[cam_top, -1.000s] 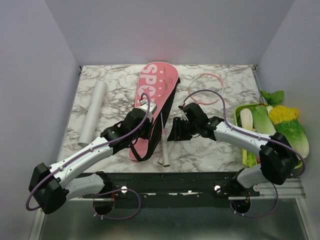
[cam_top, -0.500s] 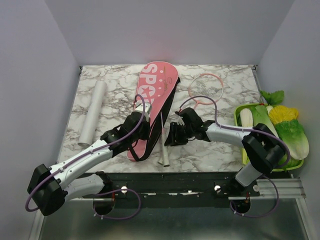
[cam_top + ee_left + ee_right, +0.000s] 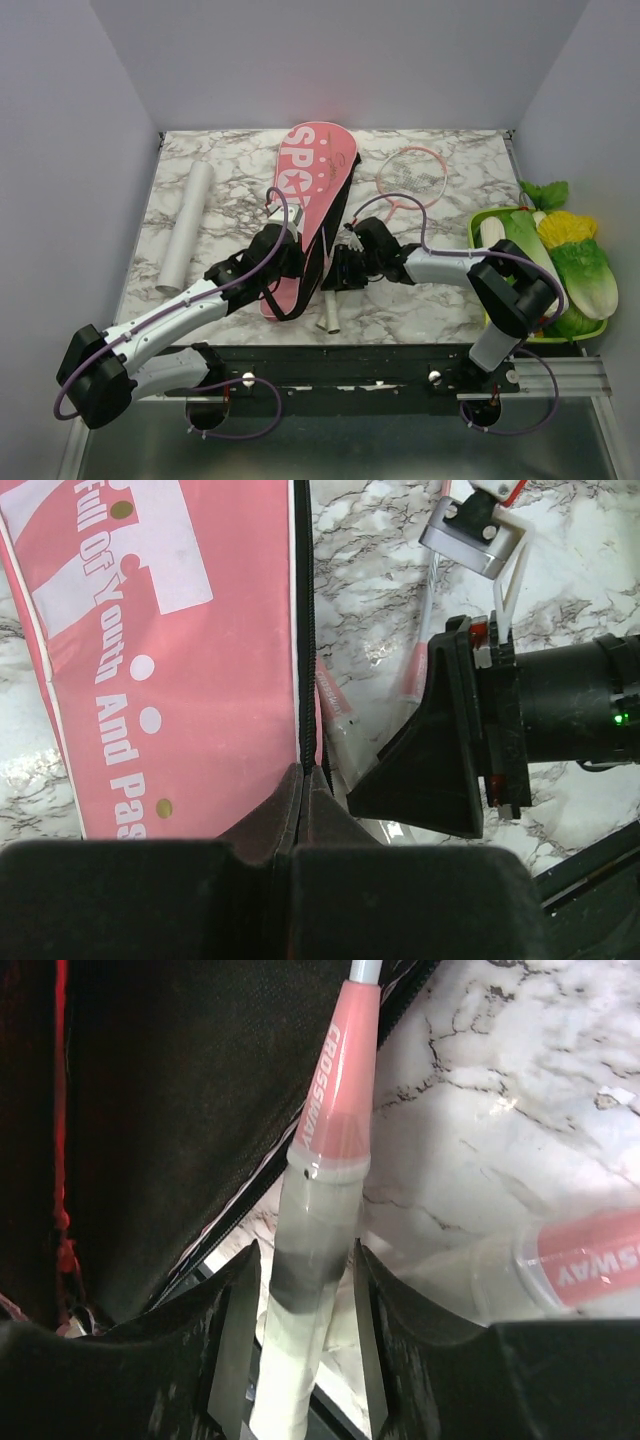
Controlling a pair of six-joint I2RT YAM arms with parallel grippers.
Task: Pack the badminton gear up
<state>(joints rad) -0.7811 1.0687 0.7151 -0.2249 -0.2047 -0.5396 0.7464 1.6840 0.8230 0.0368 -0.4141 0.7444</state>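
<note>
The left hand (image 3: pixel 305 780) is pressed together on the black edging of the pink bag (image 3: pixel 312 170), mid-worktop (image 3: pixel 230 190). The right hand (image 3: pixel 300 1300), closing on a racket handle (image 3: pixel 325 1180), has shifted left, closer to the bag than a second earlier.

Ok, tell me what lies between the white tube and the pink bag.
Top view: bare marble table between white tube and pink bag at the far end; nearer, the left arm crosses.

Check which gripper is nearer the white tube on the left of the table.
Left. The left gripper, shut on the black edge of the pink bag, is a short way right of the white tube; the right gripper, closing on a racket, lies beyond the bag, farther right.
</note>
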